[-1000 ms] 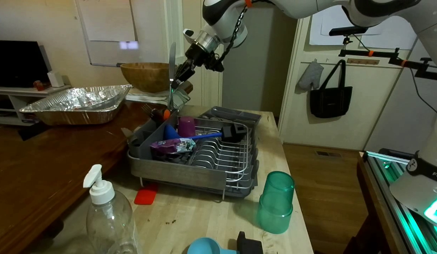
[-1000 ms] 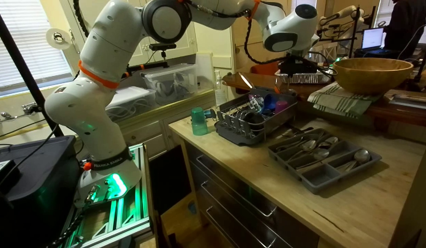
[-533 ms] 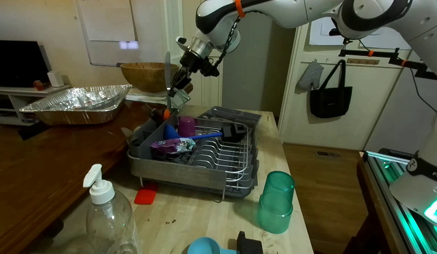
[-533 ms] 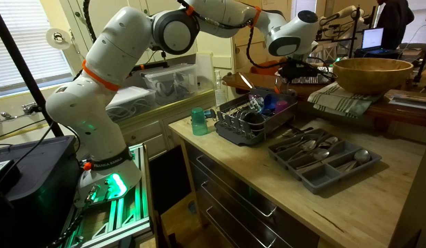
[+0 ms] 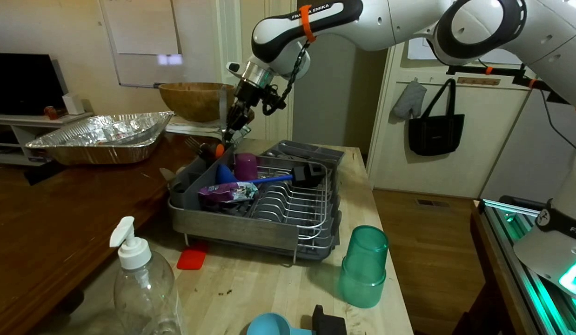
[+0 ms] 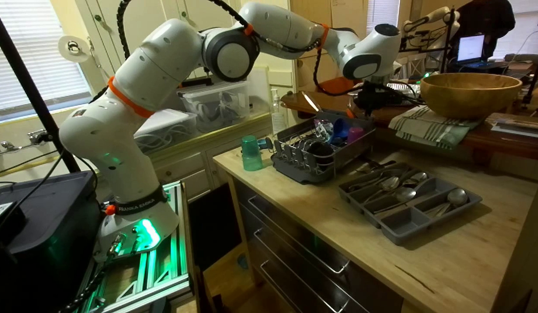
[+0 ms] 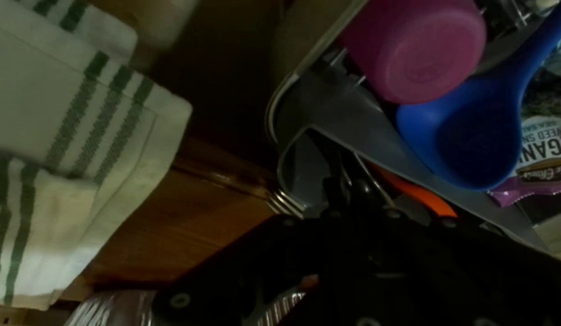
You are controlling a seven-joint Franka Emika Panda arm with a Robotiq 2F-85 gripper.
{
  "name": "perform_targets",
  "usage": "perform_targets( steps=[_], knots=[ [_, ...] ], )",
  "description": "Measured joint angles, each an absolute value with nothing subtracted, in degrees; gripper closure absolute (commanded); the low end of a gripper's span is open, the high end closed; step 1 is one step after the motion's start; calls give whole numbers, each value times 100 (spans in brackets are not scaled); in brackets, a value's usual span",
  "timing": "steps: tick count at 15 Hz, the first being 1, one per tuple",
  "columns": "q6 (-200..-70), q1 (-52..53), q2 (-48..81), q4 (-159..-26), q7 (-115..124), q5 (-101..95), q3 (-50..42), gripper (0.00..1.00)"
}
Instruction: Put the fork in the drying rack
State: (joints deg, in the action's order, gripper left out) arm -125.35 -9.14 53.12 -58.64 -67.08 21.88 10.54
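The drying rack (image 5: 237,228) of silvery wire on a dark grey base stands on the counter; it also shows in an exterior view (image 6: 303,177) and the wrist view (image 7: 357,127). My gripper (image 5: 228,136) points down over the rack's grey utensil holder at its far corner. It is shut on the fork (image 5: 223,110), a thin silvery stick held upright, its flat end up beside the gripper. The lower end is hidden at the holder. In the wrist view the fingers (image 7: 346,188) are close together over the holder, dark and hard to see.
Other utensils fill the holder, including tines (image 7: 285,203) and an orange handle (image 7: 425,199). Beside it are a purple cup (image 7: 425,54) and blue ladle (image 7: 475,131). A wooden bowl (image 6: 469,98), striped towel (image 7: 81,113), foil tray (image 5: 102,139) and cutlery tray (image 6: 408,221) are near.
My gripper has moved down with the upright fork toward the utensil holder, and the fork's top end has sunk with it. The rack and other items have stayed put.
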Motion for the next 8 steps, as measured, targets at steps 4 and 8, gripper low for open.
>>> perform_targets(
  steps=[4,8],
  knots=[
    [-12469,-896,5402,-5811,-6419,1830,960,35],
    [-12502,-933,5184,-5845,-6015,1554,702,6]
  ],
)
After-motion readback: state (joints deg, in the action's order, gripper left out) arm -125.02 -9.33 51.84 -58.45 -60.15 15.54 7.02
